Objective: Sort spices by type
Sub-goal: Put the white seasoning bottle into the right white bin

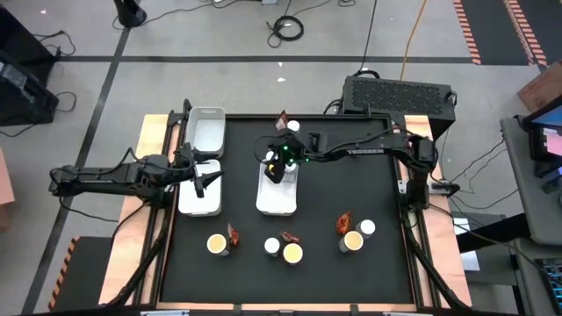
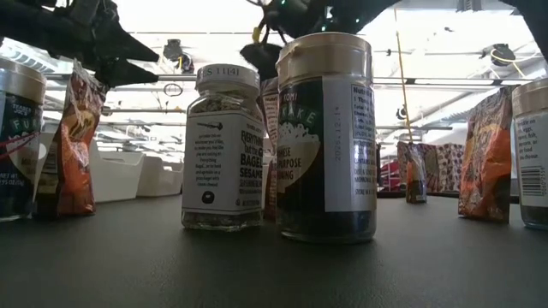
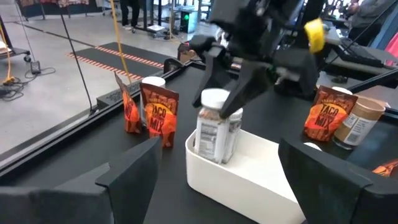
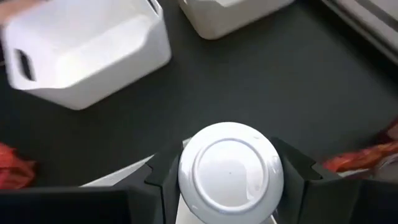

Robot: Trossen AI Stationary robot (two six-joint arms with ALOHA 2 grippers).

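Observation:
My right gripper (image 1: 277,168) hangs over the middle white tray (image 1: 279,204), shut on a white-capped jar (image 3: 214,127) whose lower part is inside that tray (image 3: 249,177). My left gripper (image 1: 208,180) is open over the left tray (image 1: 195,204) and touches nothing. Near the table's near edge stand yellow-topped tubs (image 1: 217,244) (image 1: 292,254) (image 1: 353,240), white-capped jars (image 1: 272,246) (image 1: 367,228) and reddish-brown packets (image 1: 233,235) (image 1: 290,237) (image 1: 342,224). Two more packets (image 1: 283,118) and a jar (image 1: 293,125) stand at the far edge. My right gripper pinches the jar just under its white cap (image 4: 227,168), one finger (image 4: 163,177) on each side, coming from above and pointing down. The jar is upright with its lower part behind the tray wall (image 3: 211,168); whether it rests on the tray floor I cannot tell.
A third white tray (image 1: 206,132) lies at the far left, behind the left tray. In the low view a jar (image 2: 221,150) and a tub (image 2: 327,137) stand close to the camera, with packets (image 2: 75,145) (image 2: 484,158) to either side. Bare black tabletop (image 1: 351,180) lies right of the middle tray.

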